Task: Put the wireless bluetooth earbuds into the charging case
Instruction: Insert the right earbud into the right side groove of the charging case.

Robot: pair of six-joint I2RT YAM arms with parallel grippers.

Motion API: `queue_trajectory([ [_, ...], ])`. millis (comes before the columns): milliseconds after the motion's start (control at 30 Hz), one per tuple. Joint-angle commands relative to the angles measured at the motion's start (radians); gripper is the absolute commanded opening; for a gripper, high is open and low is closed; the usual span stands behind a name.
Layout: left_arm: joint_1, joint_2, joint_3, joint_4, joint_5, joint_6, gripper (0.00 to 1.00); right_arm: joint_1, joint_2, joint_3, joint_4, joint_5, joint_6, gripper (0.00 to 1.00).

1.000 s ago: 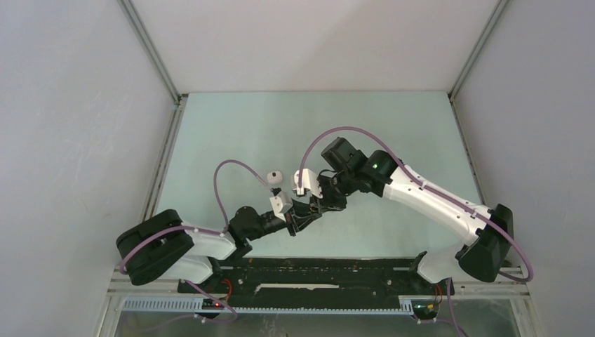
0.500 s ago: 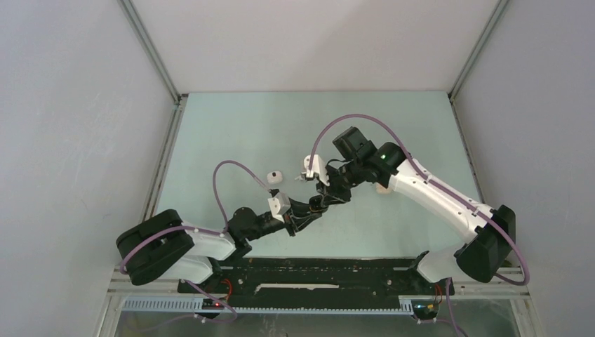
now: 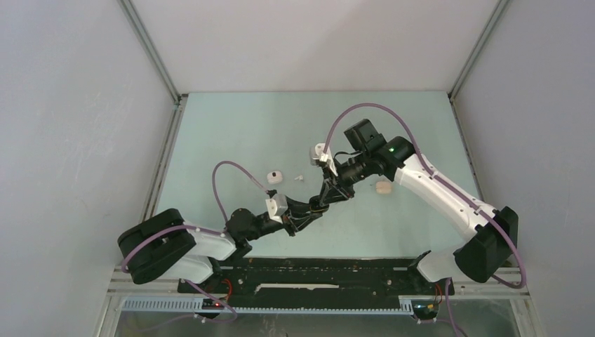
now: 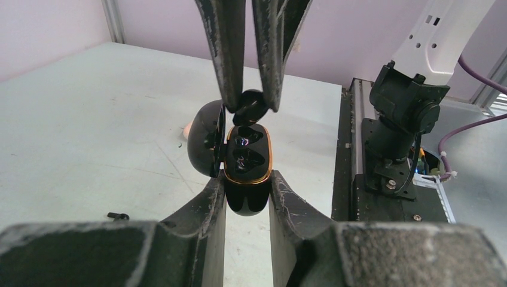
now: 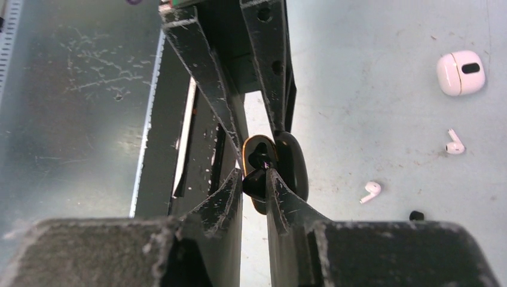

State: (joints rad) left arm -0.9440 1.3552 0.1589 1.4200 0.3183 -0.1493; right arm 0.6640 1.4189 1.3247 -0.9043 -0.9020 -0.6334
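Centrally, left tool (image 4: 247, 184) clamped on open black case (image 4: 246, 156), right tool (image 5: 254, 178) pinching black earbud (image 4: 250, 109) at its mouth, white case (image 5: 460, 73) and two white earbuds (image 5: 455, 145) on tabletop (image 3: 245, 126) to the left

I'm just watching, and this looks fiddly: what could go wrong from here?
The black earbud, pinched by the right gripper above the open black case, may slip or go in misaligned. The left gripper grips only the case's lower sides, so a push might tilt it.

White arms (image 3: 435, 193) with black joints, purple cables (image 3: 231, 166), scuffed black gripper fingers (image 4: 206, 210).
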Motion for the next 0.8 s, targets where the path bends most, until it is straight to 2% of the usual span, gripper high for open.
queue_trajectory([
  [0,-0.002,0.006,0.0,0.056,0.0,0.015,0.0,-0.025,-0.051,0.012,-0.001,-0.109,0.014,0.17],
  [333,0.005,0.051,-0.013,0.17,0.06,-0.022,0.0,-0.057,-0.032,0.011,-0.028,-0.2,-0.008,0.16],
  [767,0.009,0.029,-0.012,0.171,0.09,-0.037,0.0,-0.056,-0.005,0.011,-0.064,-0.229,-0.054,0.16],
])
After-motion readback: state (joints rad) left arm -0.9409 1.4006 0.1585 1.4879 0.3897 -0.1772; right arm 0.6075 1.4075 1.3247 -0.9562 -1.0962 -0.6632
